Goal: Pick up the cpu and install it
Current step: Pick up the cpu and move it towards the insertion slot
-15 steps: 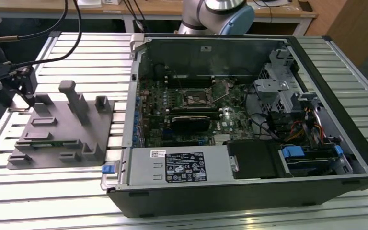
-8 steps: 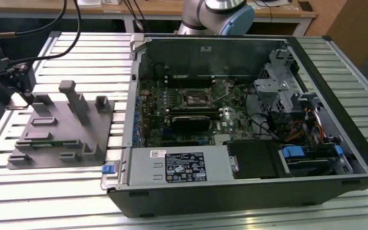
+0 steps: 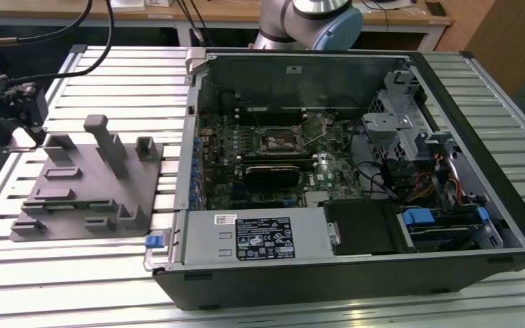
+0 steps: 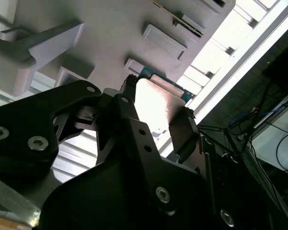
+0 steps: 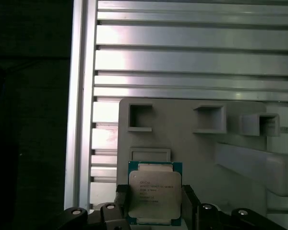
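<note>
The cpu [image 5: 153, 192] is a small square chip with a pale metal top and a green rim. It sits between my gripper's [image 5: 155, 203] two dark fingers [image 5: 122, 201], over the back corner of the grey fixture [image 5: 192, 148]. Both fingers touch its opposite edges. In the second wrist view the cpu [image 4: 156, 108] shines between the fingers of the gripper [image 4: 157, 108]. The chip hangs in the air above the fixture. In the exterior view the gripper [image 3: 25, 133] is at the far left, by the fixture's [image 3: 89, 184] back corner. The dark square socket [image 3: 276, 141] lies on the motherboard.
An open computer case [image 3: 354, 171] lies on the slatted aluminium table [image 3: 80, 273], to the exterior view's right of the fixture. Tall grey posts [image 3: 107, 140] rise from the fixture. The big grey box [image 3: 253, 236] with a white label fills the left part of the case's front.
</note>
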Controlling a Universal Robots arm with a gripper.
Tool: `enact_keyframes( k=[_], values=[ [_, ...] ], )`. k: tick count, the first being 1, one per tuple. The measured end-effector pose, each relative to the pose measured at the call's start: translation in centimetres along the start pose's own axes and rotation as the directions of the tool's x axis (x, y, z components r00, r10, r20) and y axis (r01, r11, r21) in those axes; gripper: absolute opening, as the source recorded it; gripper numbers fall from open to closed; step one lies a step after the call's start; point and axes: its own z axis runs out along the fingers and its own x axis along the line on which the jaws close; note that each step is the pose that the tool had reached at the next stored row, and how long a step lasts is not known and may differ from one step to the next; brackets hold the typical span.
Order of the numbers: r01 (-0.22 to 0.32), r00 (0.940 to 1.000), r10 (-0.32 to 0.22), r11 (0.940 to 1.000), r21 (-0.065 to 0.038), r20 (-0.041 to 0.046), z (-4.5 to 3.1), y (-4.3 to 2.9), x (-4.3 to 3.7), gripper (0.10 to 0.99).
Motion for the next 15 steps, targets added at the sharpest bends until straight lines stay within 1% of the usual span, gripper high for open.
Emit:
enact_keyframes(
  k=[8,15],
  values=[
    [0.000,1.0000,0.000,1.0000,0.000,0.0000,-1.19,0.16,-0.01,0.529],
    [0.000,1.0000,0.000,1.0000,0.000,-0.0001,-1.81,0.28,-0.01,0.529]
  ],
)
